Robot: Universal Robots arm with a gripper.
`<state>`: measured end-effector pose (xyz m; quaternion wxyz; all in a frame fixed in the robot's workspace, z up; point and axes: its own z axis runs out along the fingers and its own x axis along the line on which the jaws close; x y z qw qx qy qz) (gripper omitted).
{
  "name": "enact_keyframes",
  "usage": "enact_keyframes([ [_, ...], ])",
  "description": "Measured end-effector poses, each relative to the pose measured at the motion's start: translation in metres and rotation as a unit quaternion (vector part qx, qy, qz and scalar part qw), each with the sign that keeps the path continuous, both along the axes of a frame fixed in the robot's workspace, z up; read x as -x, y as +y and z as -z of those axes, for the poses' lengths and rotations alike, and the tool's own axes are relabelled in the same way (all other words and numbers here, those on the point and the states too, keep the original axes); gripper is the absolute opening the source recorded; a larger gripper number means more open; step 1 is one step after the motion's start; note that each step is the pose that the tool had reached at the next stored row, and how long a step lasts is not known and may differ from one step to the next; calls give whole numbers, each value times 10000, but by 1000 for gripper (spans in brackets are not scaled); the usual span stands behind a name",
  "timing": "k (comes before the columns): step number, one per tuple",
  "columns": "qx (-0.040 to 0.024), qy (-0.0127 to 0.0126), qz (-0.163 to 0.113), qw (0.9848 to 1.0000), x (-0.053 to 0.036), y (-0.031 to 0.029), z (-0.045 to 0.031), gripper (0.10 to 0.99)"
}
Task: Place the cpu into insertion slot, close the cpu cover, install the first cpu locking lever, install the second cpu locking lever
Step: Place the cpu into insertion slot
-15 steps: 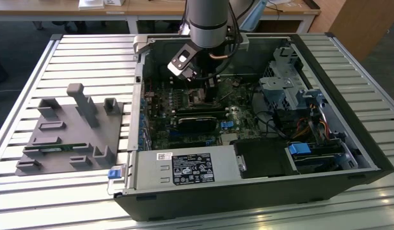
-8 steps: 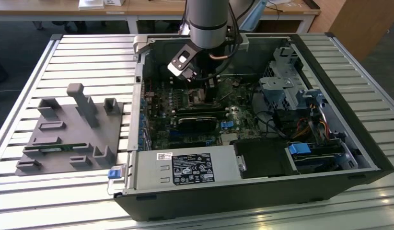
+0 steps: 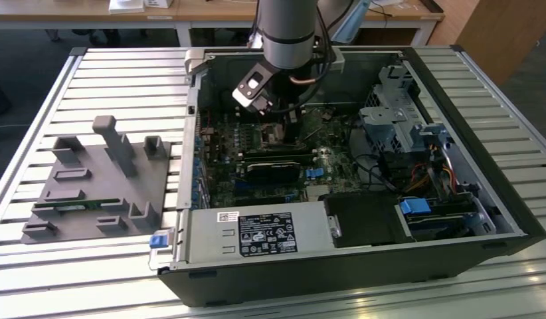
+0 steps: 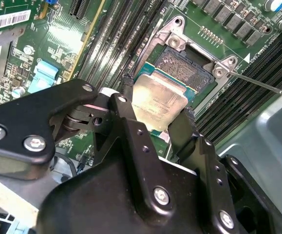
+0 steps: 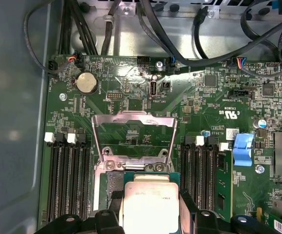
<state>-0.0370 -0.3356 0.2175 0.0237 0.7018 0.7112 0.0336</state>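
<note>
My gripper point(image 4: 156, 106) is shut on the cpu point(image 4: 160, 97), a flat silver-grey square chip on a green carrier, with a black finger on each of two opposite edges. The chip hangs tilted just over the insertion slot point(image 4: 188, 66), whose dark pin field shows beyond it and is partly hidden by it. In the first wrist view the cpu point(image 5: 150, 195) sits between the fingers point(image 5: 112, 201), and the cpu cover point(image 5: 133, 119), a thin silvery frame, stands swung up and open past the socket. A thin metal locking lever point(image 4: 262, 83) sticks out beside the socket. In the exterior view the gripper point(image 3: 277, 113) is low inside the case.
The open computer case point(image 3: 485, 199) lies on a slatted table. Black memory slots point(image 5: 67, 180) flank the socket on both sides. A long black card point(image 3: 275, 169), a drive cage point(image 3: 392, 116), cables point(image 5: 179, 44) and the power supply point(image 3: 255, 234) surround it. A grey fixture point(image 3: 95, 179) stands at the exterior view's left.
</note>
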Motion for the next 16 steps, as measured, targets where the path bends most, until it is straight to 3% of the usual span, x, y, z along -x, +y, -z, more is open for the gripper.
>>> enact_keyframes([
  [8,0,0,6,10000,15,16,33,537],
  [16,1,0,-37,10000,55,75,78,537],
])
